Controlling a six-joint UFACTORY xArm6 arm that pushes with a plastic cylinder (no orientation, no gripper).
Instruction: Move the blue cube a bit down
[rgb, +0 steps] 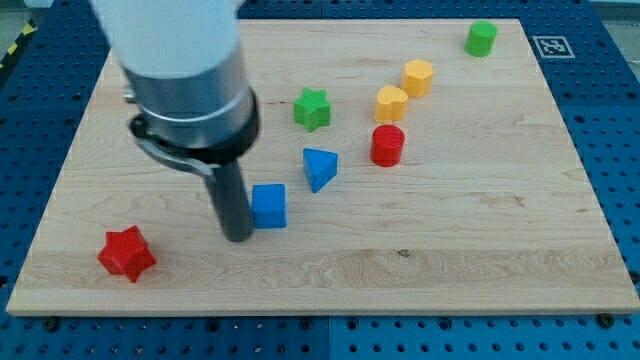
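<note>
The blue cube (269, 206) sits left of the board's middle, flat on the wooden board (480, 250), and my tip (238, 236) stands right at its left side, touching or as good as touching — too close to call. There is no claw here to open or shut, just the bare rod, and it holds nothing; it can only shove. That placement is the interesting part: the job is to nudge the cube a bit toward the view's bottom, yet the tip is beside the cube, not above it, so by my reading it needs to come round to the cube's top edge before a clean downward push.

Just up and to the right, the blue triangular block (319, 167) lies near, apart from the cube. Further out, the green star (312, 108), the red cylinder (387, 145) and two yellow blocks (391, 102) (418, 76) cluster toward the upper right. A green block (481, 38) sits at the far top right. The red star (127, 252) waits lower left, well away from the cube's downward path.
</note>
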